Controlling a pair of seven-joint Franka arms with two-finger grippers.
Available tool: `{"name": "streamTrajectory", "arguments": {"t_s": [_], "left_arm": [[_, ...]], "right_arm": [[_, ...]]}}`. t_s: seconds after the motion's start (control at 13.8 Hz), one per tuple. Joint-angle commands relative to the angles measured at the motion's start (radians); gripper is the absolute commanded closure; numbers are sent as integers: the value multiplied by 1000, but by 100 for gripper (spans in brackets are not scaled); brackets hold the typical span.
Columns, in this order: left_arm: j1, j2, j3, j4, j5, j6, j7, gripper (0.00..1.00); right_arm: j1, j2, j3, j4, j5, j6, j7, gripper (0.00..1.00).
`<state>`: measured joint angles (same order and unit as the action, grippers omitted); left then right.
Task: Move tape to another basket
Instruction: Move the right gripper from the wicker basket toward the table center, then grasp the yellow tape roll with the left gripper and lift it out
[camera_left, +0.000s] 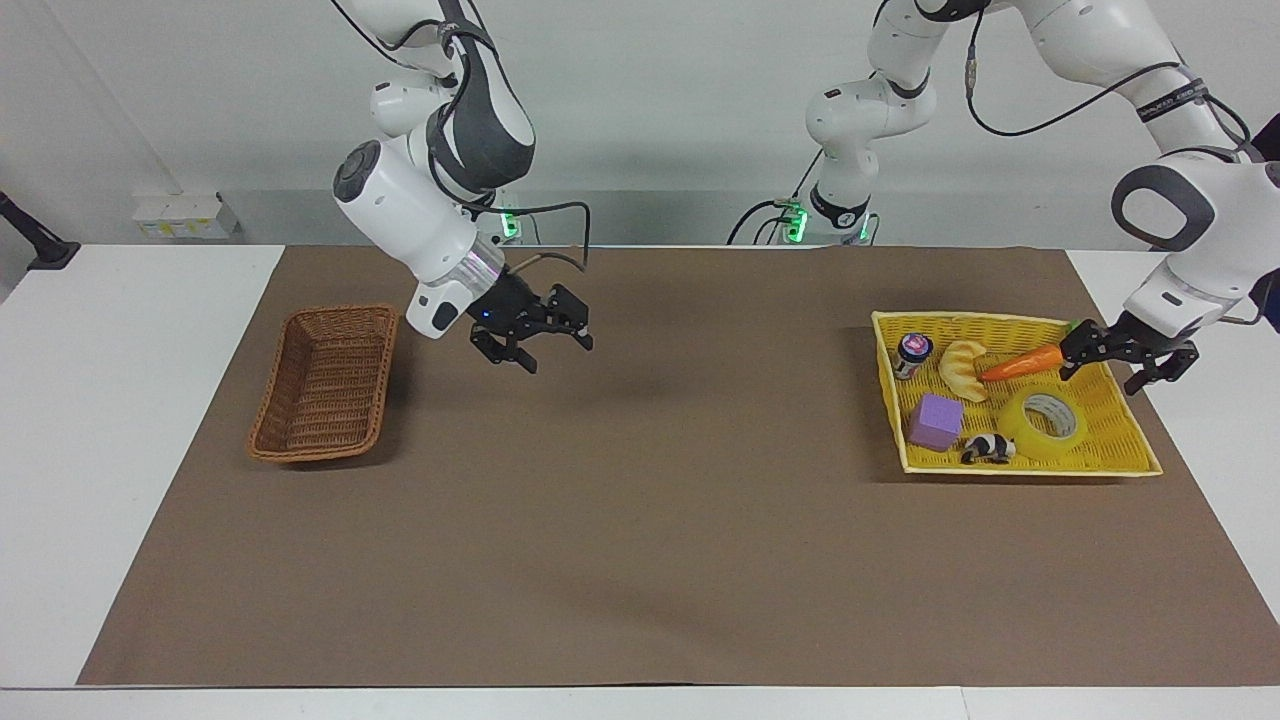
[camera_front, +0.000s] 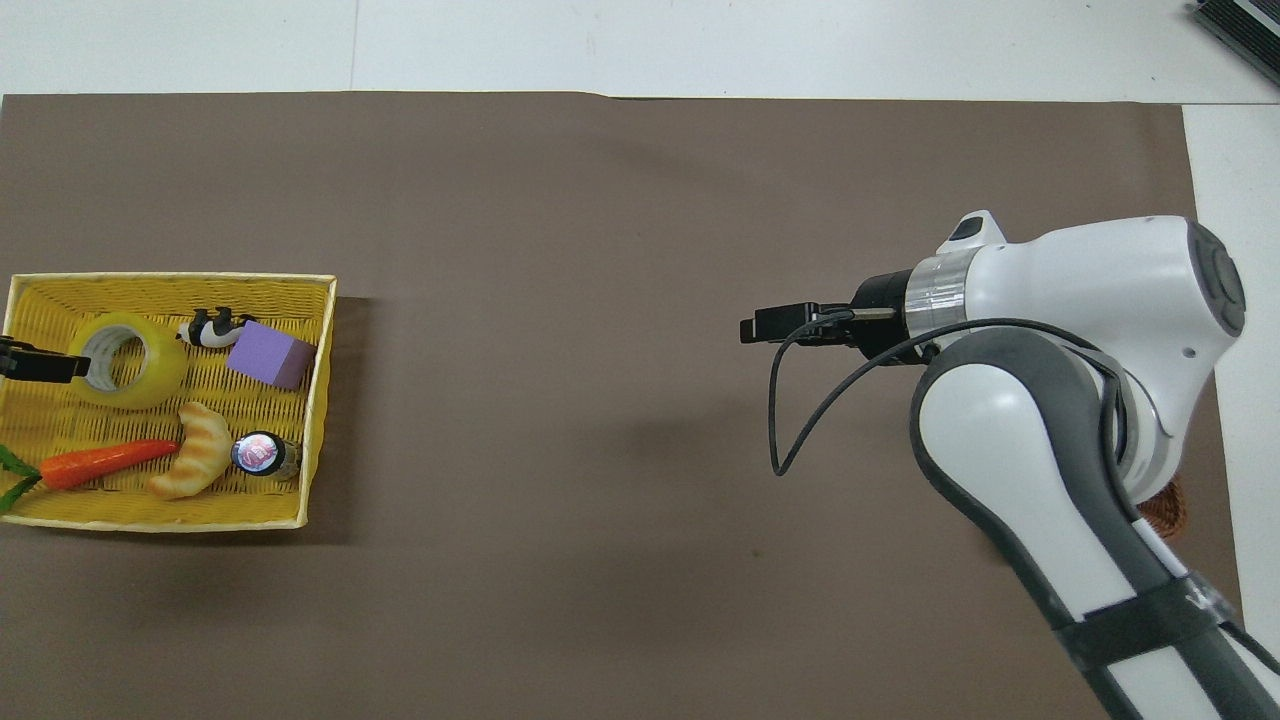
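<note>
Tape: a glossy, translucent yellow roll (camera_left: 1044, 423) with a white core lay flat in the yellow tray (camera_left: 1130, 445), beside the cow figure (camera_left: 989, 448).
Tray: flat, bright woven weave; it also held a purple block (camera_left: 936, 421), a ridged croissant (camera_left: 963, 369), a carrot (camera_left: 1022, 362) and a small jar (camera_left: 912, 355).
Basket: narrow brown wicker (camera_left: 326, 382) with raised sides, well apart toward the right arm's end of the surface.
Left claw: (camera_left: 1126, 361) released, fingers spread, over the tray's edge near the tape.
Right claw: (camera_left: 533, 343) released, over the brown mat (camera_left: 640, 520) beside the basket.
</note>
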<state>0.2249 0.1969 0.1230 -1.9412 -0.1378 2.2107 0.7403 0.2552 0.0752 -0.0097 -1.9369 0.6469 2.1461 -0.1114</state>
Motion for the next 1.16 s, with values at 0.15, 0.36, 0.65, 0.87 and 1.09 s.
{"name": "streamTrajectory", "arguments": {"t_s": [0.15,0.36,0.65,0.87,1.09], "left_arm": [[11,58,-8,-13,-23,119,16,0],[10,68,-8,-15,-31,124,13,13],[8,55,-8,-62,-31,138,-25,66],[8,50,-8,-76,-31,136,-32,71],[11,48,-6,-70,-31,118,-29,100]], "right_arm": [[12,-18,4,-46,31,15,-65,0],[19,-23,5,-83,31,32,-71,0],[72,-61,5,-175,103,158,-74,0],[91,-67,5,-183,111,181,-74,0],[95,-67,5,-183,120,183,-74,0]]}}
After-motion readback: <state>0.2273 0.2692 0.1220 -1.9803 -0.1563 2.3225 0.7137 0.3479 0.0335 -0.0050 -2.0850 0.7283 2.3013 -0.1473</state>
